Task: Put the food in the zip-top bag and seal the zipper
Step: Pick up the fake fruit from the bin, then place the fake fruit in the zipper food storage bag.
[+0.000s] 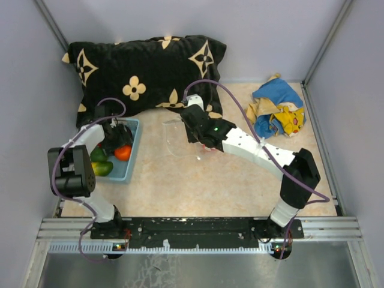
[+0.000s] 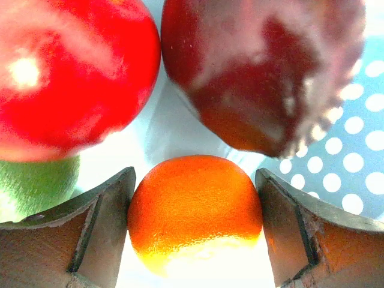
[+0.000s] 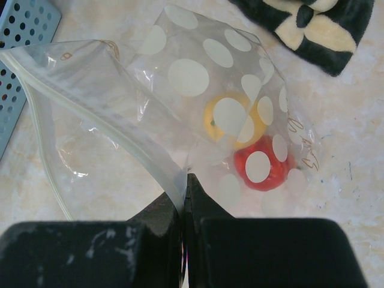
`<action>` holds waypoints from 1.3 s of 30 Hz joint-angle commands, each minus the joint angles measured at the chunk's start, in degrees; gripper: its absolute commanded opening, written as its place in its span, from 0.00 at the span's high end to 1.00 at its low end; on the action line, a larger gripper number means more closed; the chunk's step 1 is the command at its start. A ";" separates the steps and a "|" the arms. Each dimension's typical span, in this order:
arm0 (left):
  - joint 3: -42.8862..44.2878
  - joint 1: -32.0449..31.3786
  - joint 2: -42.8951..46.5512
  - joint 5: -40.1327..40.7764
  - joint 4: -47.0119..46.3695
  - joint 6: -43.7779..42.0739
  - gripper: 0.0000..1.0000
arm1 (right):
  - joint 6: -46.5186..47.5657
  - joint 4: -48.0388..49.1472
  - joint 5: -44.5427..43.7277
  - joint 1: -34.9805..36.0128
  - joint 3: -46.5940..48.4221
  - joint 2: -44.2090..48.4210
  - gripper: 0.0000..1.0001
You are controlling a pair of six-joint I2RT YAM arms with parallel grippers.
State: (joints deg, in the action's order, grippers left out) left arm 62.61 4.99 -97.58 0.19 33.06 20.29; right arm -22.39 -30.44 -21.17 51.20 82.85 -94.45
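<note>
Left wrist view: we are bracketing the toy orange (image 2: 195,210) in the blue basket (image 1: 135,143) with the left gripper (image 2: 195,180); whether it is pinching yet, we cannot tell. The right gripper (image 3: 185,198) is clamping the zip-top bag (image 3: 120,102) mouth, mid-frame. The next move calls for squeezing, lifting and carrying the orange to the bag.

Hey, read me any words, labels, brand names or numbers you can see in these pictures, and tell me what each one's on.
No text can be read anywhere.
zip-top bag: small brown marks near its edges, too small and blurred to read.
pillow: cream flower and star shapes only, no letters.
cloth: crumpled blue and yellow, no lettering can be made out.
</note>
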 commanded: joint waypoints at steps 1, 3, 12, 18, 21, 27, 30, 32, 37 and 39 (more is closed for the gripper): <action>-1.14 0.02 5.87 0.00 0.04 -1.22 0.35 | -1.26 2.44 -0.64 -0.13 0.07 3.84 1.00; -1.25 -0.03 7.28 0.31 0.06 -1.37 0.35 | -1.57 2.35 -0.54 -0.13 0.08 3.80 1.00; -2.03 -0.76 17.46 -2.53 -1.14 -1.33 0.35 | -2.27 0.64 0.84 -0.09 2.56 2.30 1.00; -5.80 -3.21 29.45 -8.53 -5.87 -0.44 0.35 | -2.84 -0.36 2.34 0.00 4.09 1.64 1.00; -6.55 -5.59 34.20 -10.16 -7.04 1.07 0.35 | -3.32 -1.18 3.17 -0.03 4.91 1.38 1.00; -8.98 -15.56 41.99 -9.92 -13.43 2.73 0.34 | -3.60 -2.93 3.94 -0.04 6.66 1.30 1.00; -14.73 -19.96 46.74 -12.26 -22.09 4.95 0.35 | -3.93 -3.52 5.76 -0.05 7.77 1.40 1.00; -17.82 -21.85 48.93 -11.61 -26.84 5.54 0.36 | -3.99 -4.06 6.51 -0.03 8.41 1.30 1.00; -22.68 -27.38 53.08 -9.94 -37.70 5.66 0.36 | -4.21 -5.59 7.50 0.06 9.28 1.43 1.00; -23.36 -29.40 53.03 -10.12 -40.96 5.39 0.36 | -4.32 -6.16 8.09 0.04 9.70 1.45 1.00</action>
State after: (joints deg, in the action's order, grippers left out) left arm 40.14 -21.30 -46.02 -10.07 4.71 25.30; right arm -26.13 -36.18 -14.74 51.20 88.92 -94.02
